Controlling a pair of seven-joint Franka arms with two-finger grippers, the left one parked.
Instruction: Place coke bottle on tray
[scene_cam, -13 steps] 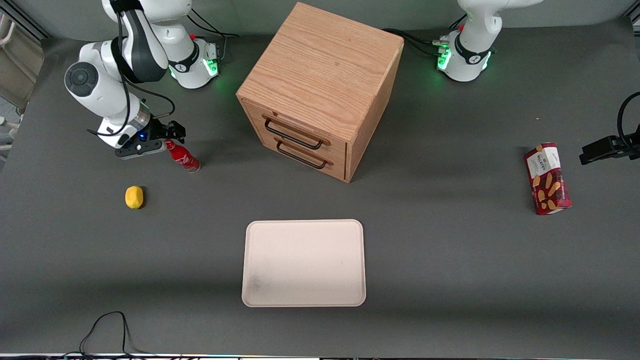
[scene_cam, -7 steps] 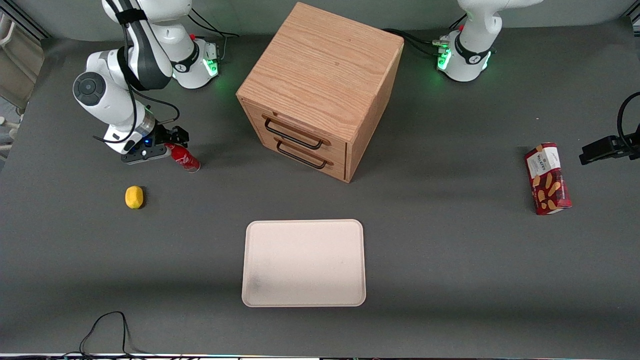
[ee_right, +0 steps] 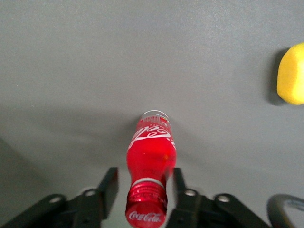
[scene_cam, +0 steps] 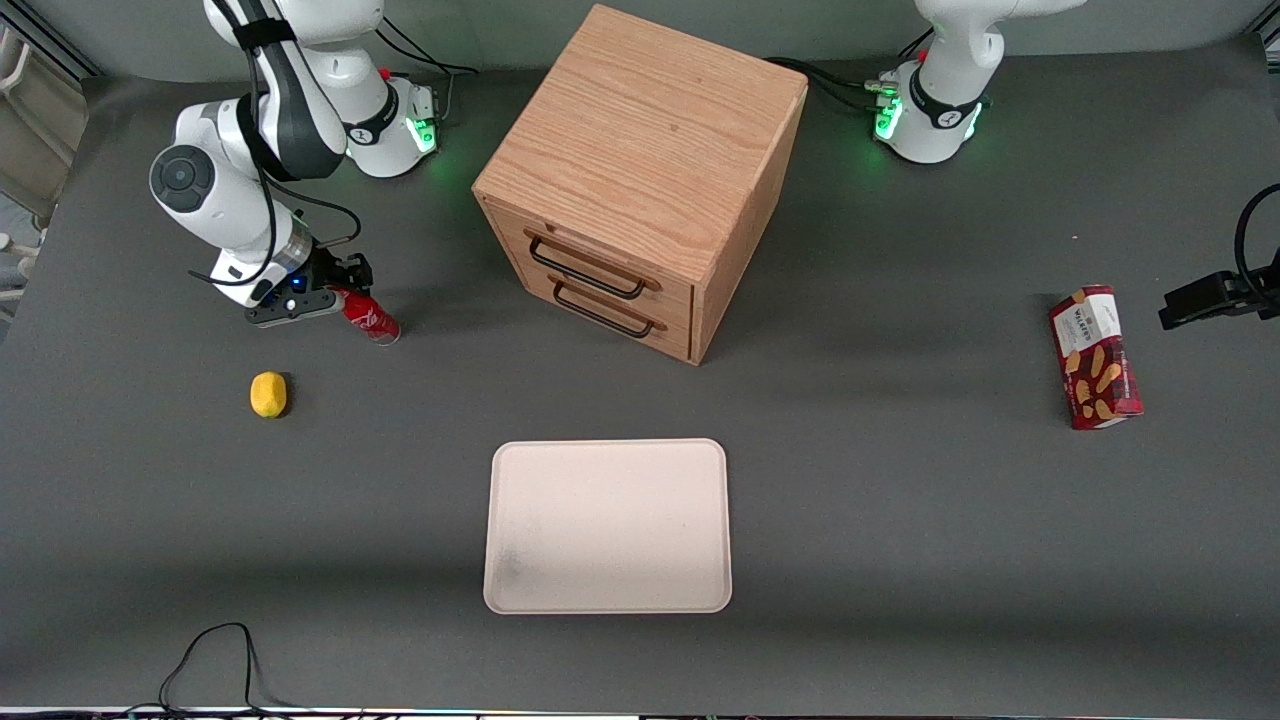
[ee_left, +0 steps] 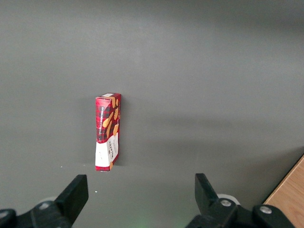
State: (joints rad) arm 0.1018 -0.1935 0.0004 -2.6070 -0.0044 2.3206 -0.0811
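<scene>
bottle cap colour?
Red, white script; cap shows best in right wrist view, between open gripper fingers.

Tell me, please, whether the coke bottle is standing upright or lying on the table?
Upright: the coke bottle stands on its base on the table, cap up, with the open gripper straddling its neck, fingers not yet touching.

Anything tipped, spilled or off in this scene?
Nothing spilled or damaged. The coke bottle stands on the table with the gripper open around its neck, a finger on each side. The tray has a faint dark smudge near one corner. The snack box lies flat toward the parked arm's end.
</scene>
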